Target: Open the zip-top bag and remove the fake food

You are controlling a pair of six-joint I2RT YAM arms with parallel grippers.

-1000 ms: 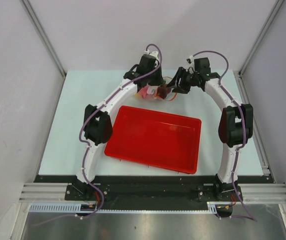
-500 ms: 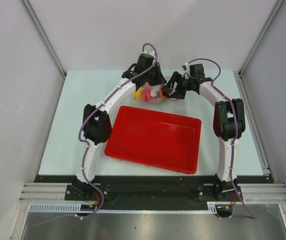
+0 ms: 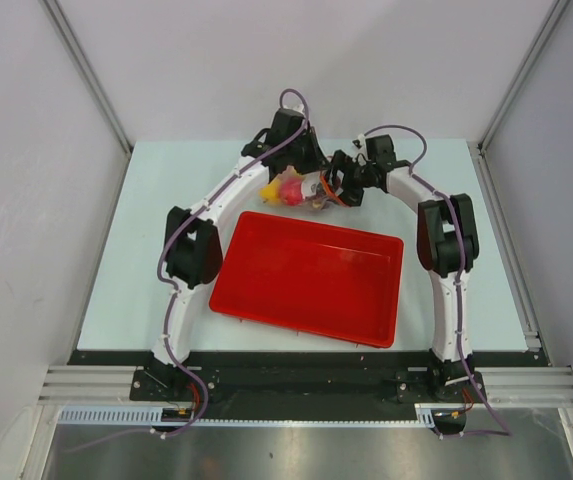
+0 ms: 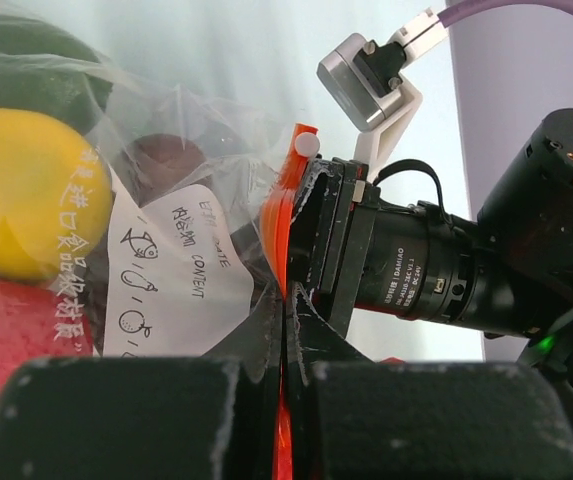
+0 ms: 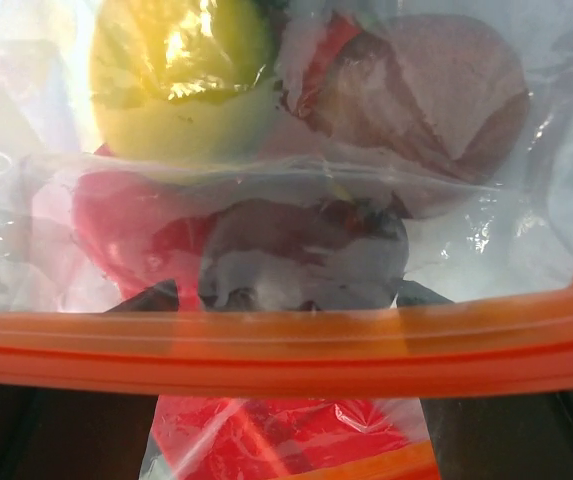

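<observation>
I see the bag [image 3: 311, 192] at 12 o'clock, past the tray [image 3: 266, 300]. Left claw [image 4: 284, 335] is clamped on its zip edge; right claw [image 3: 336, 186] stands apart at the strip. The zip looks open to me but the food [image 4: 16, 190] is all inside, so taking it out is left.

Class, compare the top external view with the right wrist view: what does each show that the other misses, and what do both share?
Only the top external view shows the red tray and the table. Only the right wrist view shows the orange zip strip as a clear band across the frame, with a dark maroon piece just behind it. Both show the zip-top bag with a yellow piece inside.
</observation>
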